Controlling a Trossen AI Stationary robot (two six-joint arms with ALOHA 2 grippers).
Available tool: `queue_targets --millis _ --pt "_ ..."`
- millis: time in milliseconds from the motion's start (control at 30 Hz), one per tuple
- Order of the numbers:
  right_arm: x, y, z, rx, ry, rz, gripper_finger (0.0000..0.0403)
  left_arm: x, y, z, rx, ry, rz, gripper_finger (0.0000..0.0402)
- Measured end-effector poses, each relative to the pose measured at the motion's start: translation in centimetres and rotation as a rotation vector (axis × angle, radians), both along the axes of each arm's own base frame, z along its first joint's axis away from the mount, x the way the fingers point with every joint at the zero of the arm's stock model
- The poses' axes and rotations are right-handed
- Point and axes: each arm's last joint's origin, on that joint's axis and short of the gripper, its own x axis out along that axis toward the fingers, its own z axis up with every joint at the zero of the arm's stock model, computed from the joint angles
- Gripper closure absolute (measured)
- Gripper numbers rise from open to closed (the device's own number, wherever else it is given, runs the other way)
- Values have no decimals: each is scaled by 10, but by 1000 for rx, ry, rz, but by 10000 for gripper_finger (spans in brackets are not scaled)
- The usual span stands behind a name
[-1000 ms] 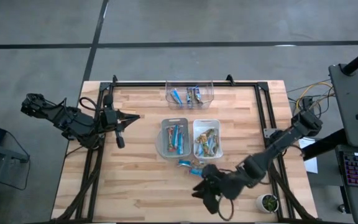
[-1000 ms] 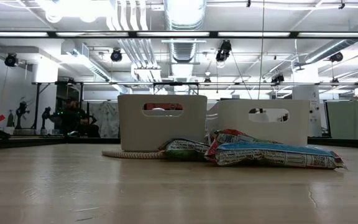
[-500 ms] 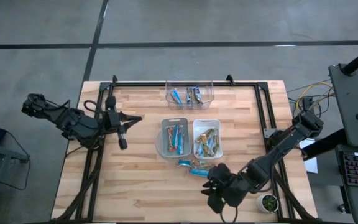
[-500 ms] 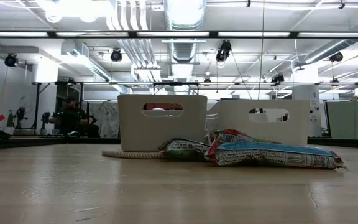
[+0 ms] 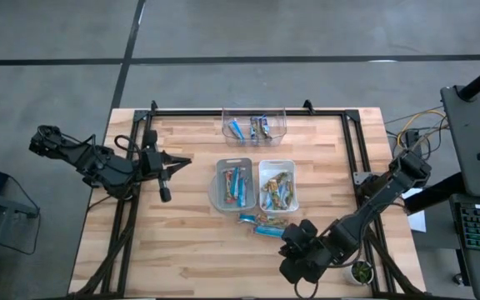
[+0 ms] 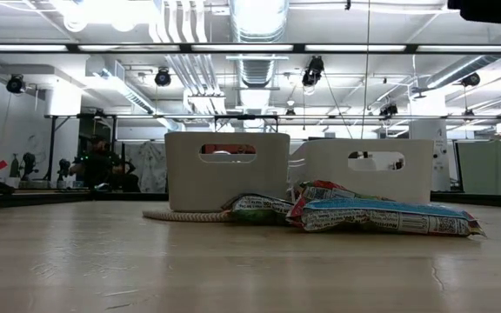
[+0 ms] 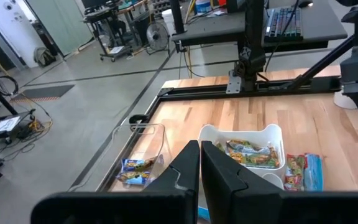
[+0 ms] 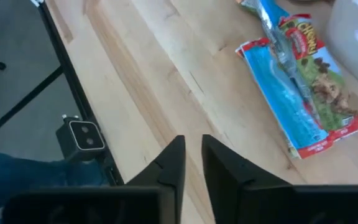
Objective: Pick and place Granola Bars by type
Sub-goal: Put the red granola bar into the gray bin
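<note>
Three loose granola bars lie flat on the wood before the bins: a blue one (image 5: 266,227) (image 8: 297,93), a greenish one (image 5: 247,218) whose end rests across it, and a second blue-ended one beside them. The grey bin (image 5: 221,185) holds blue bars, the white bin (image 5: 277,164) greenish-gold ones, and the clear bin (image 5: 254,112) at the far edge a few more. My right gripper (image 8: 193,152) hovers above bare wood just near-right of the loose bars, tipped steeply down, its fingertips a narrow gap apart with nothing between them. My left gripper (image 7: 200,149) waits shut, high at the table's left.
A black rail frame (image 5: 352,142) runs round the table's far and side edges. A small potted plant (image 5: 358,271) stands at the near right corner. A flat round disc (image 6: 177,215) lies partly under the grey bin. Bare wood spreads on the near left.
My right gripper has sunk toward the table and shifted a little toward the right edge, tipping its fingers more steeply down. A dark part of that arm now shows at the low view's top right. The bars lie as before.
</note>
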Motion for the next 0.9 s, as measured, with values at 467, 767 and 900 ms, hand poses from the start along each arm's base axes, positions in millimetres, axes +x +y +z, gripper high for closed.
queue_targets --millis 467,767,900 --pt "0 1 -8 -118 12 57 394 0 0 -1 5 14 0 402" --pt "0 -1 -50 -195 171 -146 395 0 0 -2 3 16 1 402" --pt "5 -1 -72 -219 204 -235 395 0 0 -2 3 16 2 402"
